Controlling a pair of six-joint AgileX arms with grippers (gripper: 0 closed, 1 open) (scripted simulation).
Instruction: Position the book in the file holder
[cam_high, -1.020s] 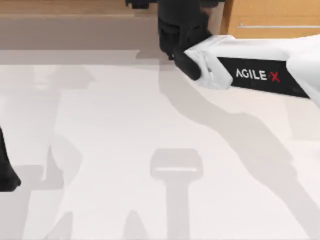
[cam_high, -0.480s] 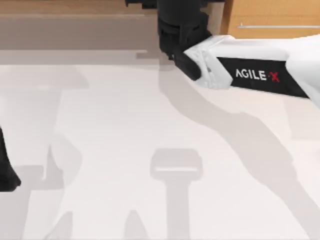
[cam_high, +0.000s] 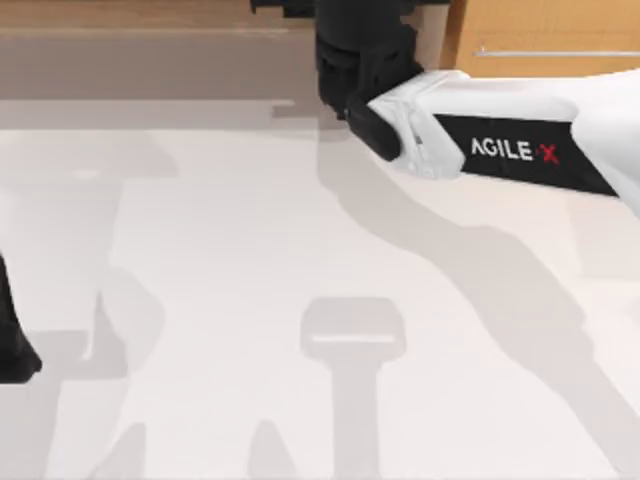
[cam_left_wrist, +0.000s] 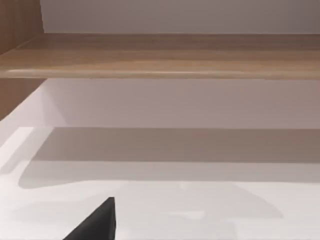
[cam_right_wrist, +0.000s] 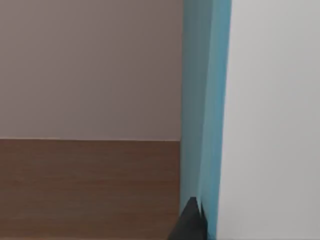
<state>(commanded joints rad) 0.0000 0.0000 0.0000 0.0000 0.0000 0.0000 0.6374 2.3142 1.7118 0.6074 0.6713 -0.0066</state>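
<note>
Right claw (cam_high: 345, 95) sits at bench (cam_high: 250, 250) far edge, centre-top; can't tell how far its fingers are spread or if it's pinching anything. Right wrist view has book (cam_right_wrist: 270, 120) up close, white face w/ blue edge, right by a dark fingertip. Judging: stiff, light, slick cover; grip across flat faces. Left arm (cam_high: 12, 340) parked at left.

White table (cam_high: 230, 260) crossed by soft grey shadows; wooden ledge (cam_high: 120, 15) ran along its far edge, wooden cabinet front (cam_high: 550, 35) with 1 pale handle (cam_high: 555, 52) stood far right.
</note>
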